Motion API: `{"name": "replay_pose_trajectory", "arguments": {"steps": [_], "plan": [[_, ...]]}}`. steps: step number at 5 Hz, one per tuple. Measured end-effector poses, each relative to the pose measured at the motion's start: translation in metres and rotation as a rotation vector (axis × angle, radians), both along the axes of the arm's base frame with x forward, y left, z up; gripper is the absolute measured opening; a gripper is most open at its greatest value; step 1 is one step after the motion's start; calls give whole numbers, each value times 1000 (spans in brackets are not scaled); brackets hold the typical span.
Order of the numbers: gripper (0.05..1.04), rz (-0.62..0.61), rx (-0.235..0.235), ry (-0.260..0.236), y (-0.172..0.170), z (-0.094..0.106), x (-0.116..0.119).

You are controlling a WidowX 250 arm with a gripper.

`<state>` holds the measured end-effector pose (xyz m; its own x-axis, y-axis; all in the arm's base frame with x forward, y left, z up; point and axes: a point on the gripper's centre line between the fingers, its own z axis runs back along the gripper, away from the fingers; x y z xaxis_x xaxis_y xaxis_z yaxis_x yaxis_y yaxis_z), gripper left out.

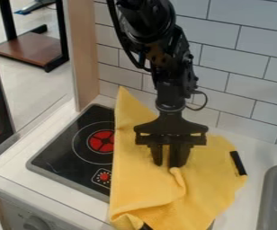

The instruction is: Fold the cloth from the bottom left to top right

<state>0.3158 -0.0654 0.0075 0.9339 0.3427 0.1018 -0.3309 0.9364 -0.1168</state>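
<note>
Nearest the camera, you have the rumpled lower edge of the yellow cloth (140, 188), which spreads under and around your gripper (167, 162). You can see its soft, matte surface, with a raised, rounded crease running from just below the gripper's tips toward the camera. To the gripper's upper left, the cloth narrows to a peak; to its right, a black strip (238, 163) marks the edge. You can't tell whether the gripper is open, closed or pinching cloth. Left of it lies the stove (63, 152), partly covered; right, the grey sink (270, 188).
</note>
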Motion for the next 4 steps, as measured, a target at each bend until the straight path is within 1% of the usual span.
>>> {"name": "replay_pose_trajectory", "arguments": {"steps": [1, 2, 3, 4], "plan": [[977, 2, -22, -19, -2, 10, -4], [1014, -27, -24, -2, -2, 16, -8], [1003, -41, -53, -59, -4, 41, -6], [999, -62, -86, -84, -5, 64, -10]]}}
